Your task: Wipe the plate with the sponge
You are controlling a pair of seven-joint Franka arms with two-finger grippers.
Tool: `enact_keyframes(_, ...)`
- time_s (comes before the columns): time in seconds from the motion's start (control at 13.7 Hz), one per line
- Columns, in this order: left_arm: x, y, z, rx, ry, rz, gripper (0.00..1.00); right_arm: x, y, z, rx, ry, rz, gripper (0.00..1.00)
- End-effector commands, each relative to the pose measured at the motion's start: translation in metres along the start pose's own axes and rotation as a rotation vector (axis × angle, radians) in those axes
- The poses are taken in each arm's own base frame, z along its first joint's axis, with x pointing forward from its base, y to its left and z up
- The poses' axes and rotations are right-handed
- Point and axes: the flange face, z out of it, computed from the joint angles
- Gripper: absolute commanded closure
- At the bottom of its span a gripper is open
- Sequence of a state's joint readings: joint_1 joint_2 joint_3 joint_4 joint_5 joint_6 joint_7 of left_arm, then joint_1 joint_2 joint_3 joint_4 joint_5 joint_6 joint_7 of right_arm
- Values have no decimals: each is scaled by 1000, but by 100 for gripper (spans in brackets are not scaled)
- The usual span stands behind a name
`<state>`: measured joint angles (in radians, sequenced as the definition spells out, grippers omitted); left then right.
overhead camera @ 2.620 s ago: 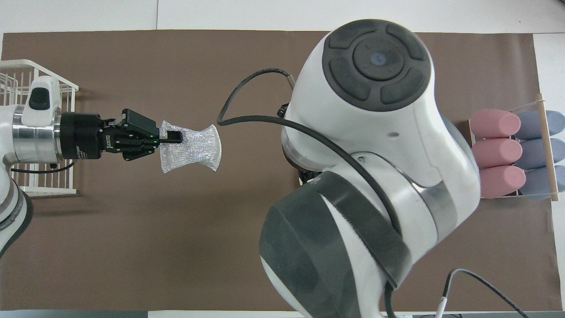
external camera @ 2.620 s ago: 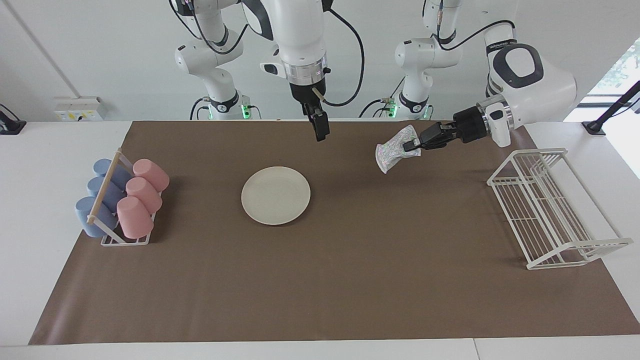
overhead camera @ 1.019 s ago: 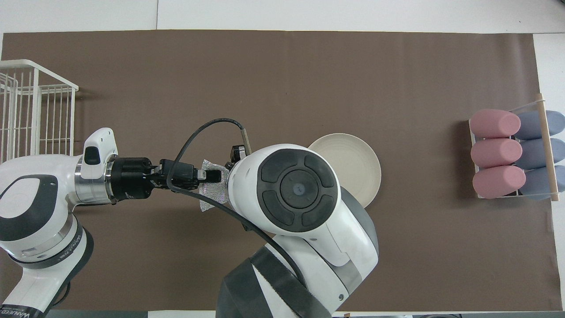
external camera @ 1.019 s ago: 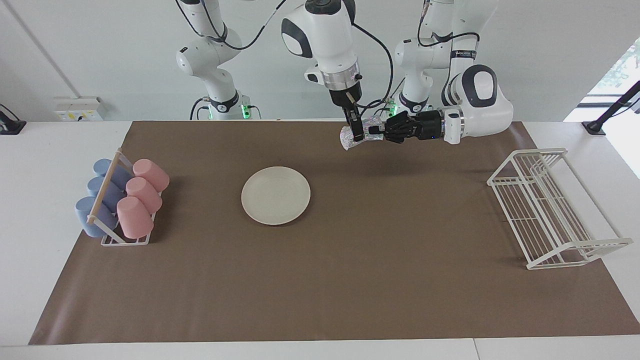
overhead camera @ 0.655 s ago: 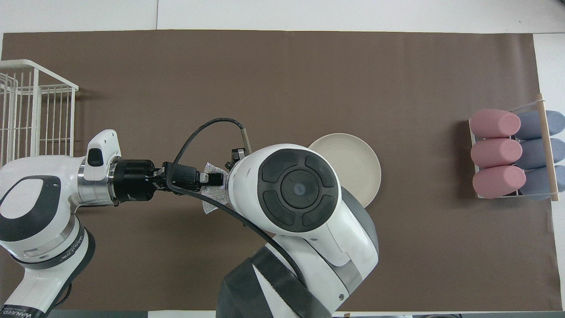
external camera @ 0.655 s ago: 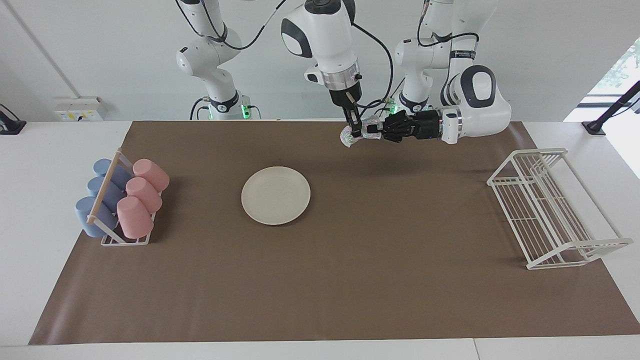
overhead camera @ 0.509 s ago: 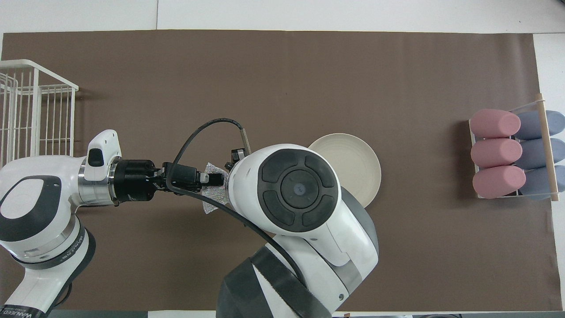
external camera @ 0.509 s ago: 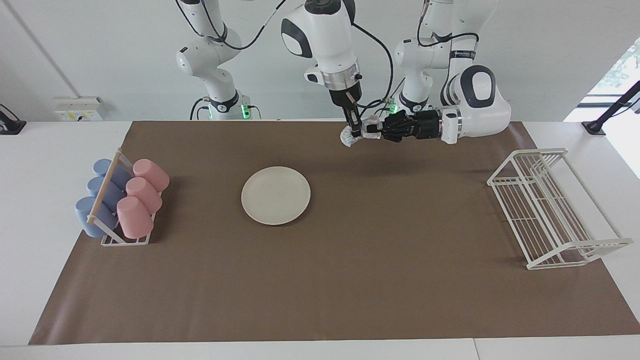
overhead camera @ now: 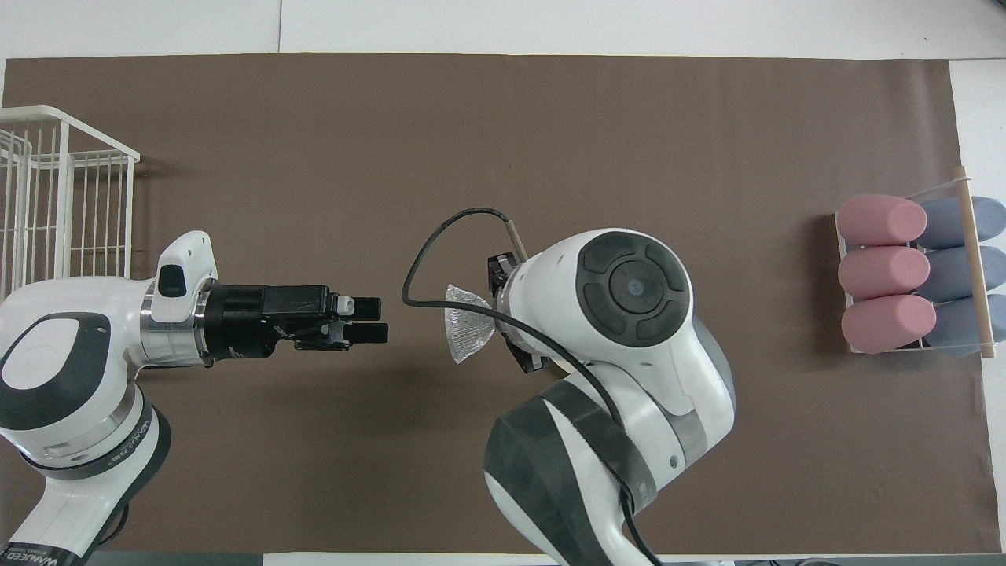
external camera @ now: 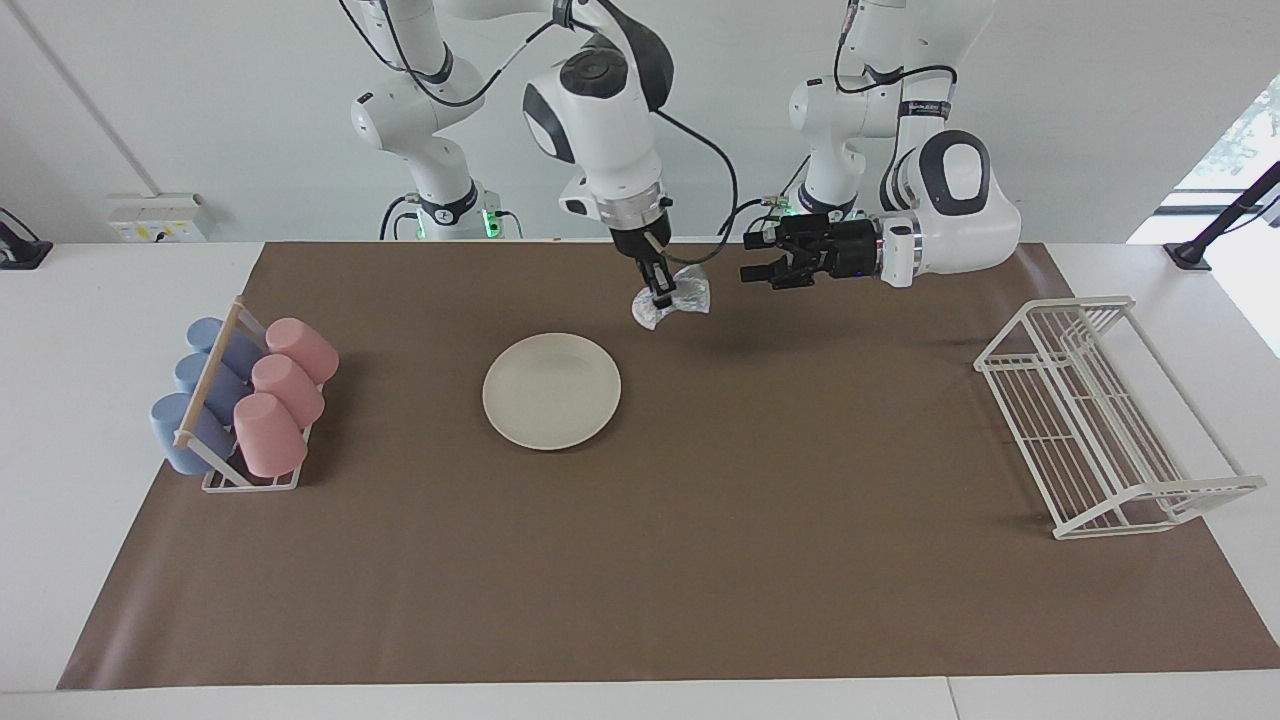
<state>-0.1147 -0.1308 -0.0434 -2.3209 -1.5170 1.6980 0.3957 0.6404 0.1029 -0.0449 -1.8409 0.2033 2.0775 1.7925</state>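
Observation:
The cream-white plate [external camera: 551, 390] lies flat on the brown mat; in the overhead view the right arm hides it. My right gripper [external camera: 661, 297] points down and is shut on the silvery sponge [external camera: 672, 300], which hangs in the air over the mat just off the plate's rim. The sponge also shows in the overhead view [overhead camera: 466, 332]. My left gripper [external camera: 748, 259] is open and empty, held level in the air a short way from the sponge, toward the left arm's end; it shows in the overhead view too [overhead camera: 376, 318].
A rack of pink and blue cups [external camera: 240, 400] stands at the right arm's end of the mat. A white wire rack [external camera: 1100, 420] stands at the left arm's end. Both show in the overhead view, the cups [overhead camera: 912, 271] and the wire rack [overhead camera: 55, 204].
The left gripper has opened and let go of the sponge. The right gripper has taken it and carried it away toward the plate, and lower.

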Motion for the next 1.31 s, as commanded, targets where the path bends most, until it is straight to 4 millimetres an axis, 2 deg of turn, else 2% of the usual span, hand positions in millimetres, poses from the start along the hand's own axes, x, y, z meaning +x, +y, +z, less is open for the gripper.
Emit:
enact_keyframes(0.0,-6,2,1,-10,16,13,0,20,16,35,-17,-2,-44,100)
enact_keyframes(0.07,-6,1,1,-6,17,12,0,35,25,59,-12,6,-43,100)
enact_keyframes(0.15,-5,0,1,-1,20,13,0,49,33,72,3,12,-28,100)
enact_keyframes(0.22,-3,-2,-1,11,38,12,0,61,35,82,12,19,-33,100)
enact_keyframes(0.36,-1,-10,-1,96,53,24,0,75,33,91,7,26,-73,100)
enact_keyframes(0.51,2,-20,-12,198,61,37,0,98,40,108,-32,36,-128,100)
enact_keyframes(0.58,3,-25,-15,252,69,46,0,106,42,117,-50,40,-142,100)
enact_keyframes(0.8,11,-38,-28,382,101,68,0,108,48,133,-83,45,-140,100)
enact_keyframes(0.95,19,-38,-45,465,110,92,0,121,50,143,-105,47,-172,100)
enact_keyframes(1.09,25,-47,-69,590,103,112,0,147,58,152,-130,48,-207,100)
enact_keyframes(1.24,27,-52,-95,669,105,123,0,181,62,157,-93,57,-279,100)
